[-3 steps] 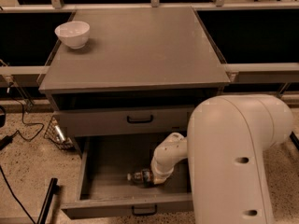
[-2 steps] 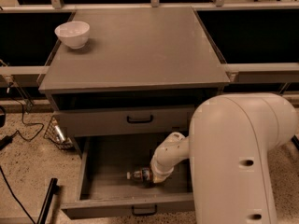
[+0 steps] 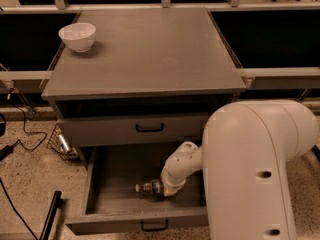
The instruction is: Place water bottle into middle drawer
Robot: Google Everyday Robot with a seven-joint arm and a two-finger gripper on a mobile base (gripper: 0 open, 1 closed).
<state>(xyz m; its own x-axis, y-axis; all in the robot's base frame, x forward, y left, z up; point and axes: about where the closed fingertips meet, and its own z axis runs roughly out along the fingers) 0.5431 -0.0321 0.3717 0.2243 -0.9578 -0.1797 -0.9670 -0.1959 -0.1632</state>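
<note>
The water bottle [image 3: 147, 187] lies on its side inside the open middle drawer [image 3: 106, 196], white cap pointing left, low over or on the grey tray floor. My gripper [image 3: 163, 190] reaches down into the drawer and sits at the bottle's right end, touching or very close to it. My white wrist hides the gripper's tip. The drawer is pulled out, its small black handle [image 3: 153, 227] on the front edge.
A white bowl [image 3: 77, 35] stands at the back left of the grey cabinet top [image 3: 150, 59]. Above the open drawer is a shut drawer [image 3: 100, 130] with a black handle. My bulky white arm [image 3: 255, 174] covers the cabinet's right front. A wire basket [image 3: 60, 144] and cables lie on the floor at left.
Almost nothing differs. My arm's large white housing has shifted slightly right; the bottle and gripper stay in the same spot in the drawer.
</note>
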